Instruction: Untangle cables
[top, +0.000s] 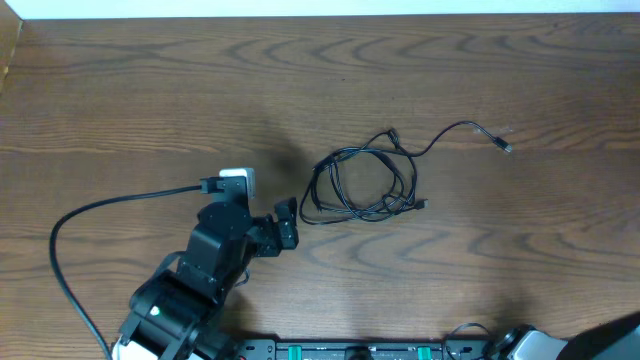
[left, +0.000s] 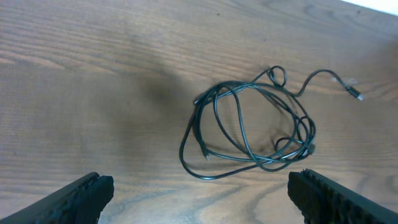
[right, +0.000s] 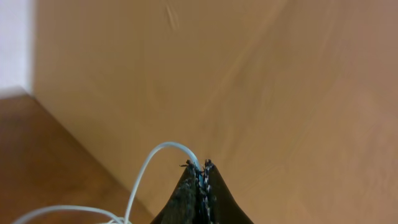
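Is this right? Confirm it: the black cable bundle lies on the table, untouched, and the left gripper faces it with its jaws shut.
Not quite. The left gripper has its jaws wide open, as the left wrist view shows. The rest holds: the black cable bundle lies untouched on the table.

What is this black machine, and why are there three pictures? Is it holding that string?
It is a robot with two arms. Each arm ends in a gripper, a pincer with two fingers. One picture looks down on the wooden table from above. The other two come from small cameras on the wrists. A tangle of thin black cables lies on the table. The left gripper is open beside it and holds nothing. The right gripper is shut, with a white cable at its tip. It looks pinched, though I cannot be sure.
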